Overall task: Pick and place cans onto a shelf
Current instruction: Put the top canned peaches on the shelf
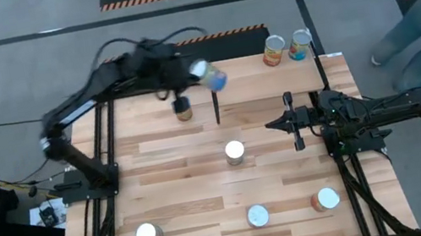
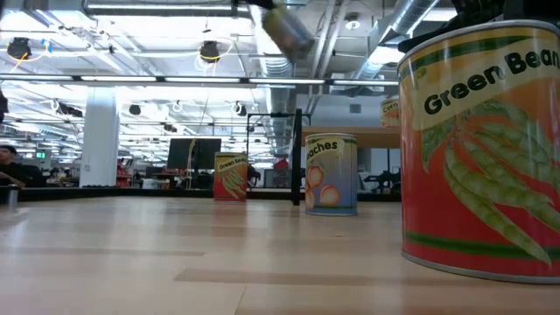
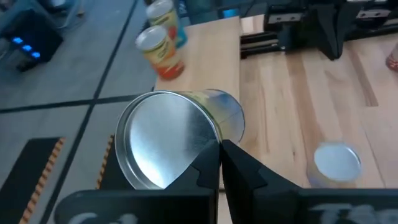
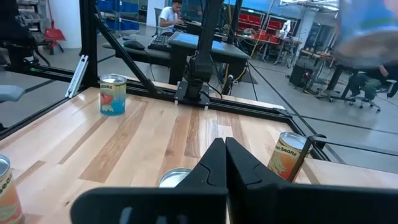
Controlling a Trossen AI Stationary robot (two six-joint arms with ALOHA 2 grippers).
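My left gripper (image 3: 221, 158) is over the table's far side, its fingers nearly together at a tilted can (image 1: 209, 76) held high in the air; the can also shows in the low view (image 2: 284, 31). In the left wrist view the can's silver round end (image 3: 163, 140) faces the camera. Another can (image 1: 183, 110) stands on the table below it. Two cans (image 1: 274, 50) (image 1: 299, 43) stand on the pale wooden shelf (image 1: 306, 72) at the far right. My right gripper (image 1: 292, 122) is shut and empty at the right, above the table. My left gripper meets the can at the rim of its silver end (image 3: 214, 144), where the two fingertips come together. The tips cover the place of contact, so I cannot tell how they grip the rim. The can is lifted clear and tilted, its body pointing away from the gripper.
Several more cans stand upright on the plank table: one in the middle (image 1: 235, 151) and three along the near edge (image 1: 148, 234) (image 1: 258, 215) (image 1: 325, 199). A black post (image 1: 216, 108) stands near the left gripper. A person's legs (image 1: 418, 23) show beyond the table's right.
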